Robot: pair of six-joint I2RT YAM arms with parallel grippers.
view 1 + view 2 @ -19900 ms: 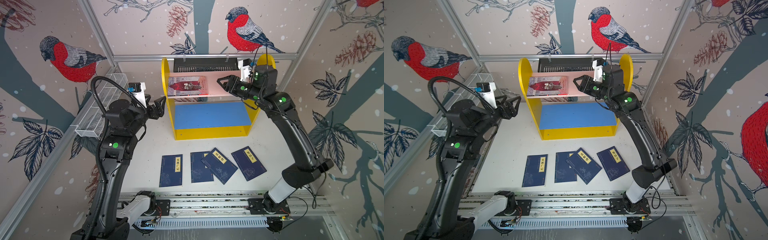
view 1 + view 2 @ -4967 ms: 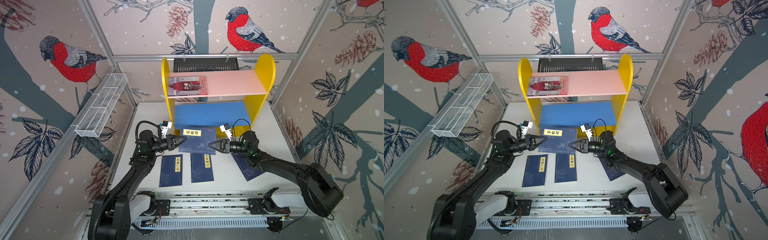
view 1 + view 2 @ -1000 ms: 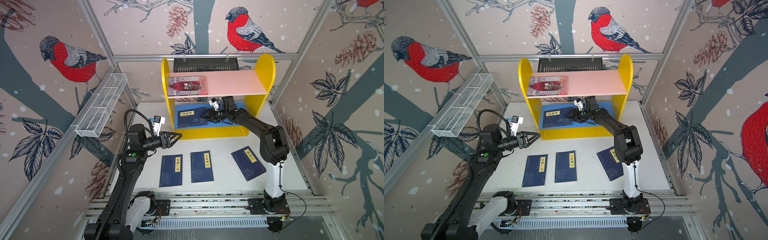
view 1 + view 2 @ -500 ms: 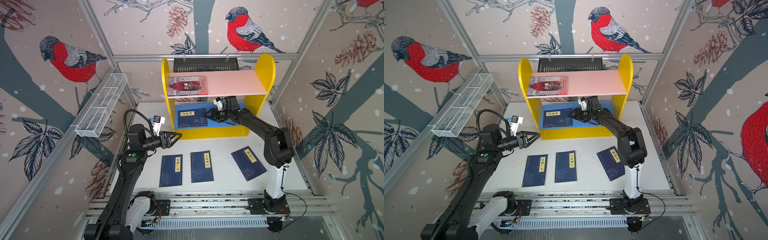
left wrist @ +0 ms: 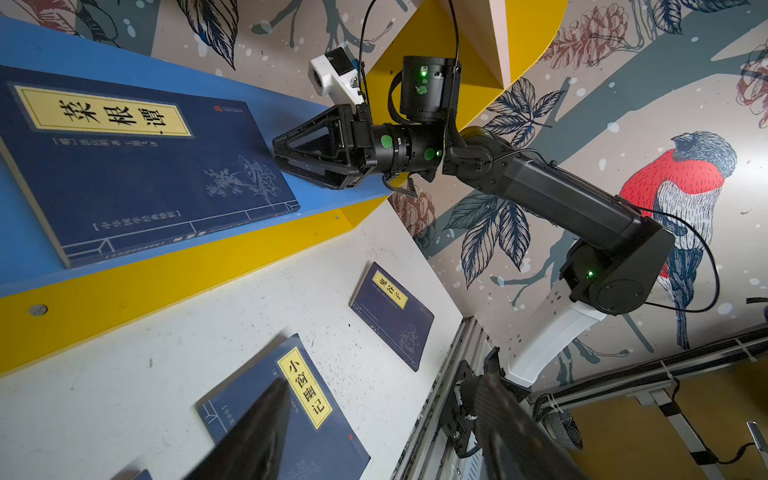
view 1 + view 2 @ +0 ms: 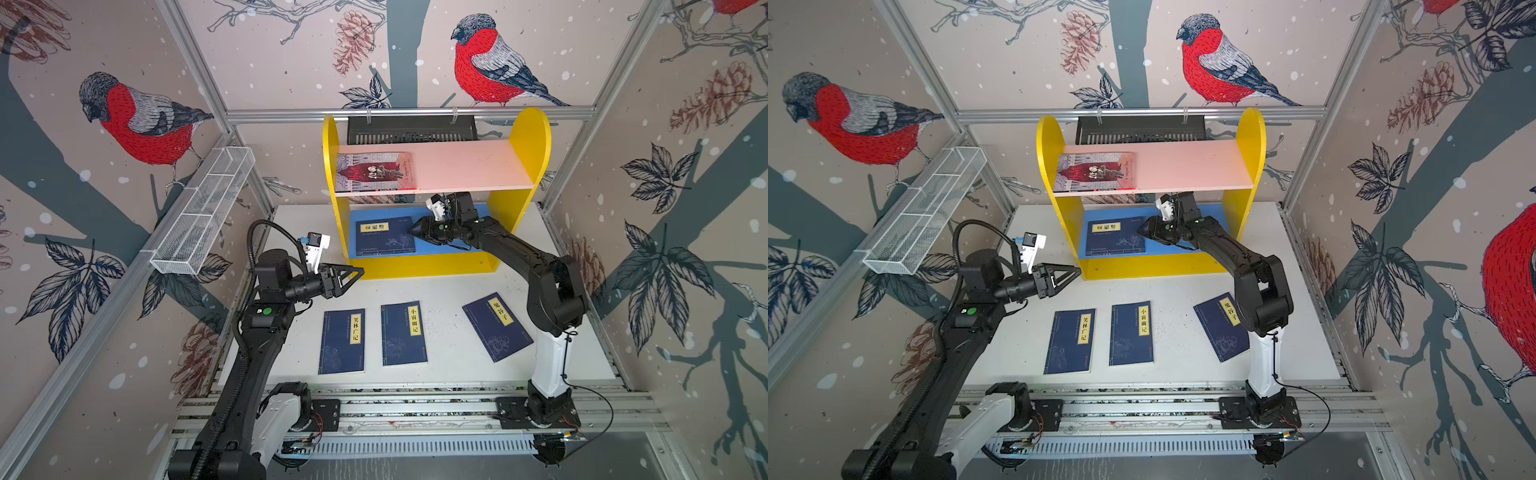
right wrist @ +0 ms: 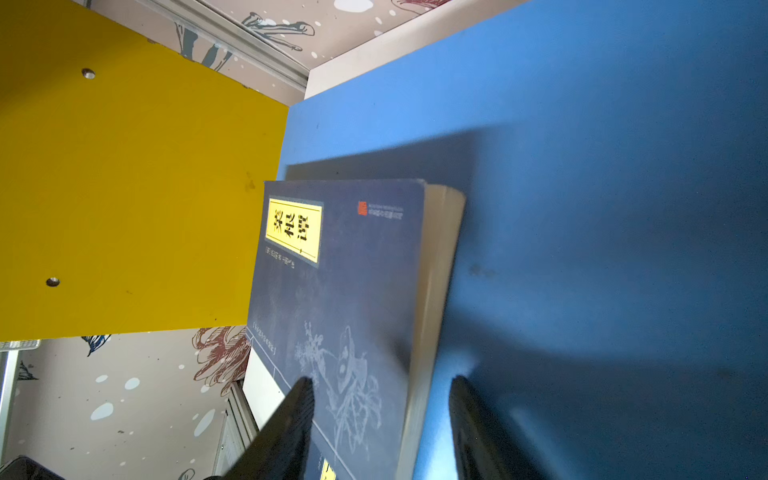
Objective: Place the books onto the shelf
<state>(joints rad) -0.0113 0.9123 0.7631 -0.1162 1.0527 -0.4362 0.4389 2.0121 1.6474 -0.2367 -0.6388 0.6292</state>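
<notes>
Currently right gripper (image 5: 277,156) has its jaws apart, tips just beside the navy book (image 6: 384,237), which lies flat on the blue board (image 6: 434,251) of the shelf (image 6: 528,137) — nothing clamped. Risk: on a skewed pull-out a finger snags the cover and drags the book off the front. Left gripper (image 6: 356,272) apart, empty — three books (image 6: 403,334) lie on the worktop (image 6: 449,291)

The white table (image 6: 449,286) is carrying the shelf (image 6: 419,266), which is standing at the middle of its back edge. Three blue books are lying flat near the table's front edge: the left book (image 6: 343,340) and the middle book (image 6: 404,333) side by side, the right book (image 6: 497,327) apart and turned a bit. A red picture book (image 6: 375,171) is lying at the left end of the pink board (image 6: 469,166). A fourth blue book (image 6: 385,235) is lying on the blue board (image 5: 104,54), toward its left end.
</notes>
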